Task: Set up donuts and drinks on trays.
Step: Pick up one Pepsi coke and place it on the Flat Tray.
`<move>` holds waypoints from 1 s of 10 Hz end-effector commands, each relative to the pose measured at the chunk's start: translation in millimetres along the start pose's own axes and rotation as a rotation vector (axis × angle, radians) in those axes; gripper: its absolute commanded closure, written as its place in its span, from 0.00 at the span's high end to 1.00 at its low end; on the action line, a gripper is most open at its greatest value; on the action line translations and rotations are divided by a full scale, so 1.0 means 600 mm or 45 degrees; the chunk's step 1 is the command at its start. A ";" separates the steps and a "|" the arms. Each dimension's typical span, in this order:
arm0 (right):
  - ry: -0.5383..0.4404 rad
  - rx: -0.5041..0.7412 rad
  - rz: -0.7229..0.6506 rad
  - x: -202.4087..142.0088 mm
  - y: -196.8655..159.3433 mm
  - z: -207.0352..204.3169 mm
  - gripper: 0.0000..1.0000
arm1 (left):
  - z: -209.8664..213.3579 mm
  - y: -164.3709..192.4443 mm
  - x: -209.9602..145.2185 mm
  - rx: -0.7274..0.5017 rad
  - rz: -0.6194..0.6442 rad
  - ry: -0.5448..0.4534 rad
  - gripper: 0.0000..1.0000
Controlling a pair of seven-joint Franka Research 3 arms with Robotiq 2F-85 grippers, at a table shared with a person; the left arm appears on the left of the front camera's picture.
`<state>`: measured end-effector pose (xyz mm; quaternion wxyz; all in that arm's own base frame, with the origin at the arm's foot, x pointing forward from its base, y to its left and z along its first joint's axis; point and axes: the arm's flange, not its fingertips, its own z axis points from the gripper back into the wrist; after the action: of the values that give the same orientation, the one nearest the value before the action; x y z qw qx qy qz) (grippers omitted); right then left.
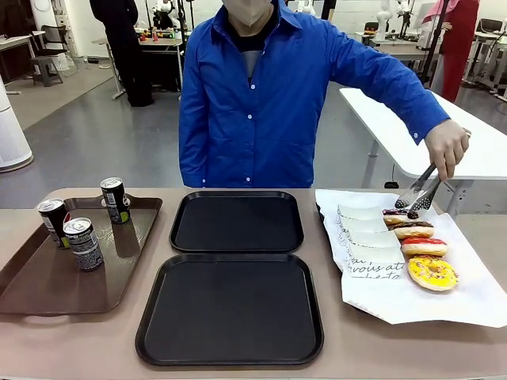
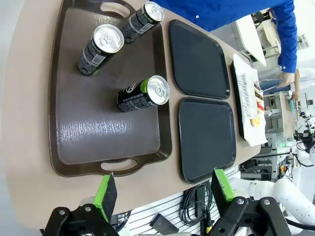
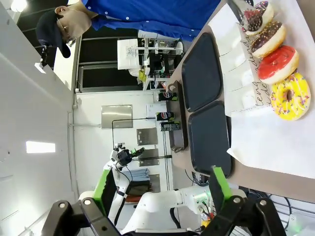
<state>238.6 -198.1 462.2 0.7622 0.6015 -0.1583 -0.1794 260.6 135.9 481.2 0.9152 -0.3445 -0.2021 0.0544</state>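
Observation:
Two black trays lie mid-table, bare: a far tray (image 1: pixel 236 222) and a near tray (image 1: pixel 230 309). Three cans (image 1: pixel 83 244) stand on the brown tray (image 1: pixel 47 285) at the left; from the left wrist they appear as cans (image 2: pixel 142 93) well ahead of my open left gripper (image 2: pixel 163 191), which hangs off the table's edge. Several donuts lie in a row on white paper at the right: yellow (image 1: pixel 432 273), red (image 1: pixel 424 246), chocolate (image 1: pixel 413 229). The person's tongs (image 1: pixel 420 196) touch the farthest donut (image 1: pixel 394 215). My open right gripper (image 3: pixel 165 187) hovers well back from the yellow donut (image 3: pixel 290 96).
White paper sleeves (image 1: pixel 368 237) with black script lie stacked beside the donuts. The person in a blue shirt (image 1: pixel 261 95) stands at the far edge, a hand (image 1: pixel 447 146) holding the tongs. A white table (image 1: pixel 412 127) stands behind at the right.

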 end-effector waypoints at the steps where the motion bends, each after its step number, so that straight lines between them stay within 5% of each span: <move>1: 0.000 0.022 0.001 0.000 -0.002 0.003 1.00 | -0.006 0.001 0.022 -0.020 -0.015 0.031 1.00; 10: 0.000 0.022 0.001 0.000 -0.002 0.003 1.00 | -0.007 0.001 0.021 0.015 0.009 0.033 1.00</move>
<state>238.0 -198.9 462.2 0.7619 0.6013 -0.1593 -0.1806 273.5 137.2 482.2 0.9198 -0.3396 -0.1886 0.0550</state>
